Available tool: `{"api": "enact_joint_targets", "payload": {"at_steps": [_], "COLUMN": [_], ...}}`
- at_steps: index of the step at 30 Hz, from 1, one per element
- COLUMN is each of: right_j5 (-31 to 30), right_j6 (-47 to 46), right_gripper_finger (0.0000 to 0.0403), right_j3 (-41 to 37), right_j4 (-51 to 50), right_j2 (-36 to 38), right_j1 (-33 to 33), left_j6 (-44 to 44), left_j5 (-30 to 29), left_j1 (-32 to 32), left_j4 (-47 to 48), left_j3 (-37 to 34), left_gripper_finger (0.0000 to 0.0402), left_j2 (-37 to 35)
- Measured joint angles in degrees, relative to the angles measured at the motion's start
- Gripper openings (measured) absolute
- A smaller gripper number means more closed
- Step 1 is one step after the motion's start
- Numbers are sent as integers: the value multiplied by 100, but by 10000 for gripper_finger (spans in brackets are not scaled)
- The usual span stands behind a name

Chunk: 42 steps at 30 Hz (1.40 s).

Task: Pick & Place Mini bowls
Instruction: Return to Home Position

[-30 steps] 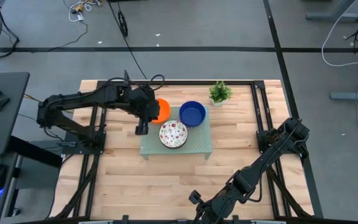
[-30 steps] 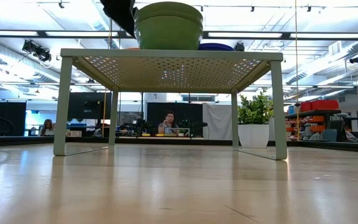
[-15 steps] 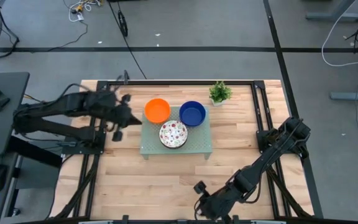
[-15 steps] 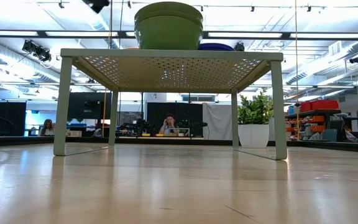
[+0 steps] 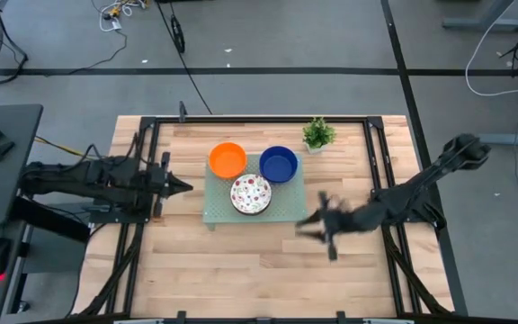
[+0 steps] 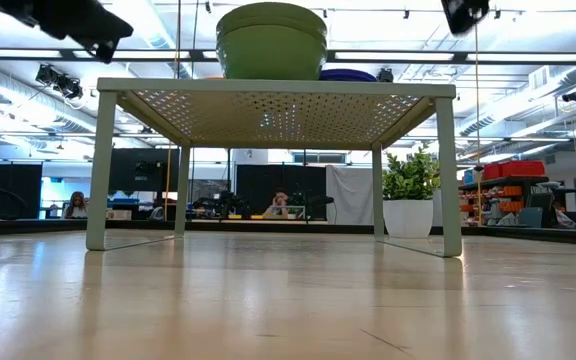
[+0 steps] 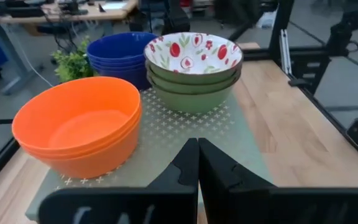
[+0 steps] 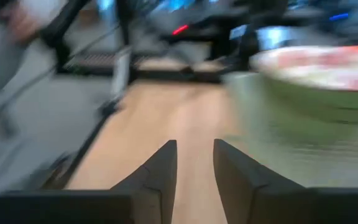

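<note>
High view takes in the wooden surface [image 5: 241,270], ringed by black rails. The left arm [image 5: 88,175] lies along its left edge. The left gripper [image 5: 183,186] points at the shelf from a short way off, and the left wrist view shows its jaws pressed together on nothing. The right arm [image 5: 421,189] reaches in from the right side. The right gripper [image 5: 317,223] hangs over bare wood just off the shelf's right corner on the side away from the plant. In the right wrist view its jaws stand a narrow gap apart, holding nothing.

The pale green perforated shelf [image 5: 286,207] stands on four legs in the middle of the surface. All the bowls sit on top of it in three stacks. The orange bowls [image 5: 227,159] and the blue bowls [image 5: 279,164] are side by side along the plant's edge. The speckled bowls [image 5: 251,193], green outside and white with red inside, sit in front of the gap between them, close against the blue stack. A small potted plant [image 5: 317,133] stands on the surface just beyond the blue bowls.
</note>
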<state>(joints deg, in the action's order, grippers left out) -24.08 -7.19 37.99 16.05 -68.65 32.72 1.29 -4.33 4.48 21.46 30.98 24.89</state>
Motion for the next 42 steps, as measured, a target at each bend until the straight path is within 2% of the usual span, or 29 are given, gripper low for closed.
{"api": "enact_joint_targets", "payload": {"at_steps": [4,9,17,19,25,31,36,42], "right_j5": [-126,-64,117,214,1091,1203,1737,1751], "right_j6": [109,307,323,432,687,556,617,656], "right_gripper_finger": [107,106,69,52,5,8,2,3], "right_j3": [-810,-1574,-2593,-2742,-2856,-2854,-2854,-2854], "right_j4": [612,584,507,420,-34,-959,-1205,-1642], "right_j2": [1271,2741,4441,4744,5551,6249,6611,6868], "right_j1": [-292,-487,-502,-510,-876,-1333,-1521,-1727], "left_j6": [-80,-69,-68,-68,-64,-62,-62,-62], "left_j5": [-185,-206,-208,-208,-208,-208,-208,-208], "left_j1": [155,254,254,254,252,252,250,250], "left_j4": [-215,-615,-722,-720,-722,-720,-717,-704], "left_j3": [-272,-432,-432,-432,-432,-432,-432,-432], "left_gripper_finger": [4,5,5,5,5,5,5,5], "left_j2": [-198,-201,-205,-204,-204,-204,-204,-204]}}
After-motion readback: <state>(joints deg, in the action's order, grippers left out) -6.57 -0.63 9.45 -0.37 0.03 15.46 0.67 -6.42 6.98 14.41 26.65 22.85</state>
